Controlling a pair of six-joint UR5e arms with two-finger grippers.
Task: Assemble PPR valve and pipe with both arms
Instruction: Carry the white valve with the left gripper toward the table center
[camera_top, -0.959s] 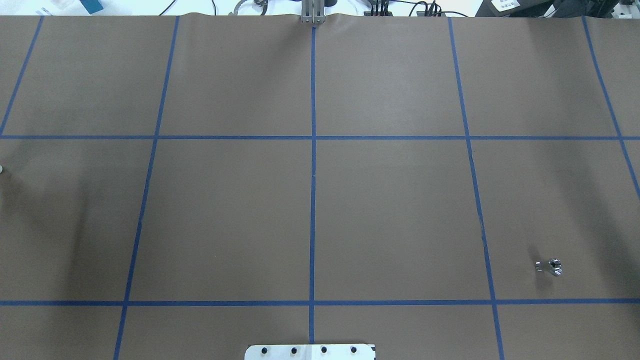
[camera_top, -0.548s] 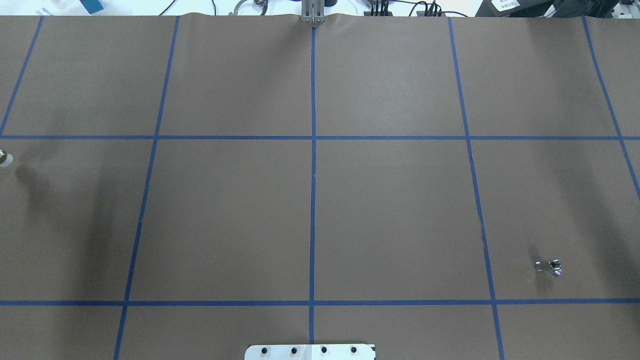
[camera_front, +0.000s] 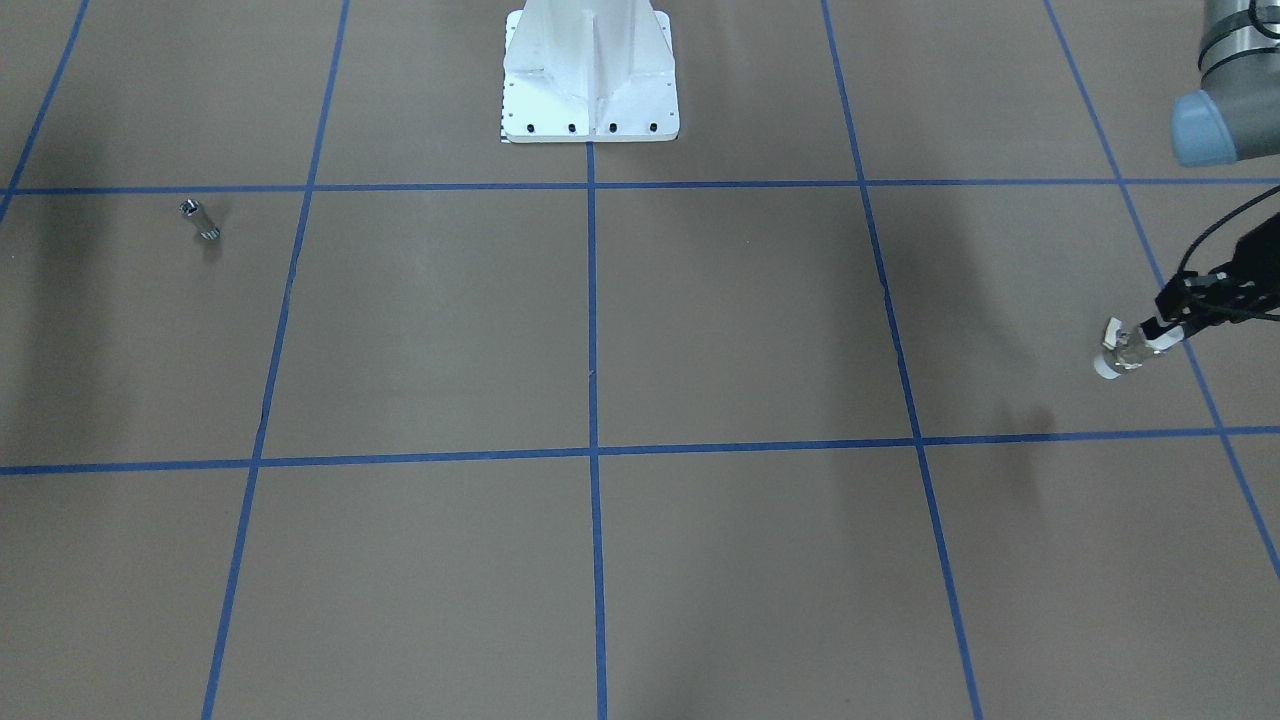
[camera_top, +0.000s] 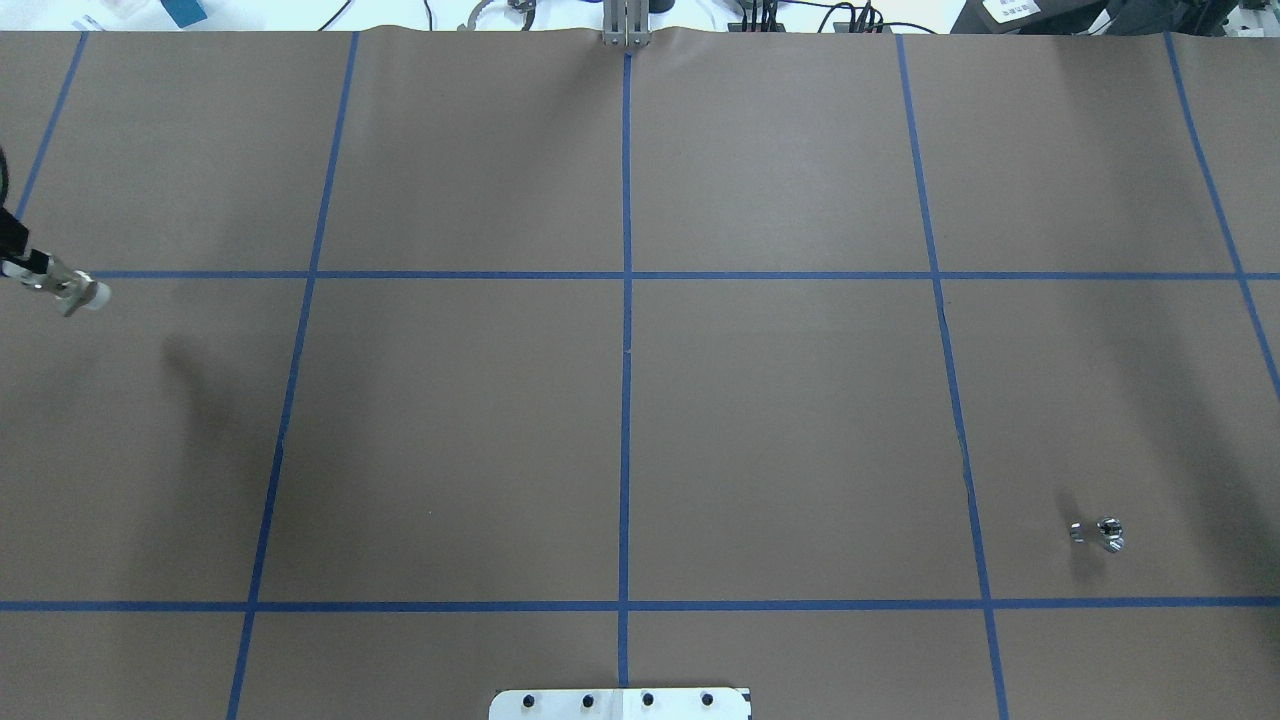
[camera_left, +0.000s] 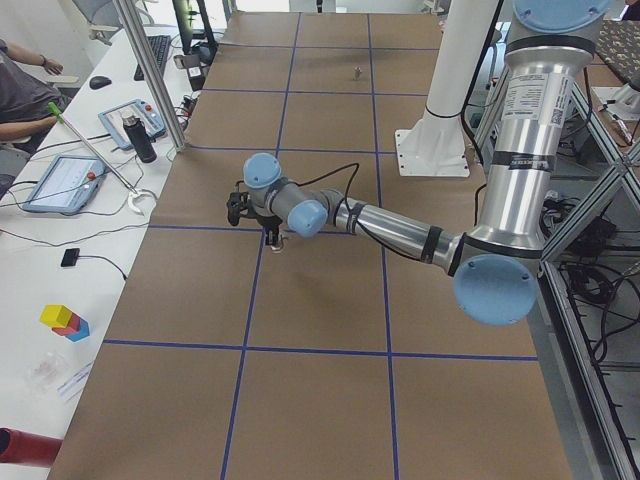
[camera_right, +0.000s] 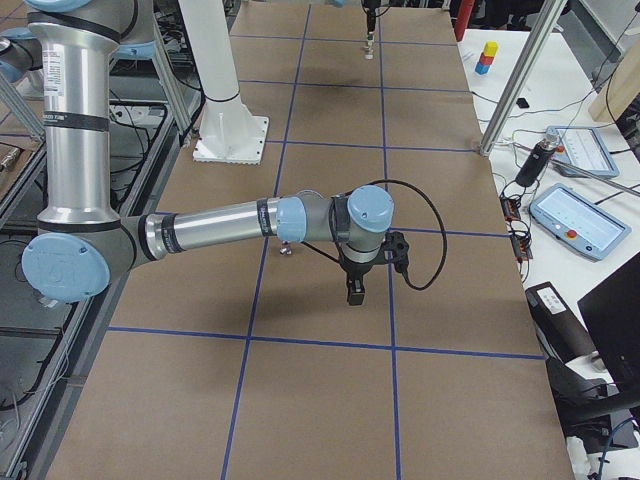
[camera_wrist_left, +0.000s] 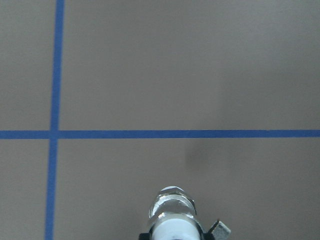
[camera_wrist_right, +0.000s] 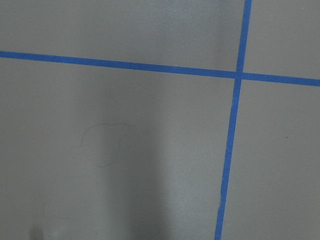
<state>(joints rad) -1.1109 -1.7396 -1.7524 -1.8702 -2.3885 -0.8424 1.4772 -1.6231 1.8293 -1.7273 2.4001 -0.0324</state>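
Evidently the PPR valve (camera_front: 1118, 352) is gripped by the left pincer (camera_front: 1152, 333), far left of the pedestal (camera_front: 590, 70); the pipe (camera_top: 1097, 533) is set on the counter (camera_top: 800, 400) to the pedestal's right, nearer the right pincer (camera_right: 355, 292), whose state cannot be told.

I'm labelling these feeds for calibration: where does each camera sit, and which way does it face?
Front-facing: across the table, facing the pedestal; left arm at right.
Overhead: from behind, looking forward and down; left gripper at left edge.
Exterior left: table's left end, looking along it; left arm near.
Exterior right: opposite end; right arm near.
Left wrist: looks down past the held PPR valve.
Right wrist: looks down on the table only; no body shows.
Shared: front-facing and overhead both show the pipe.
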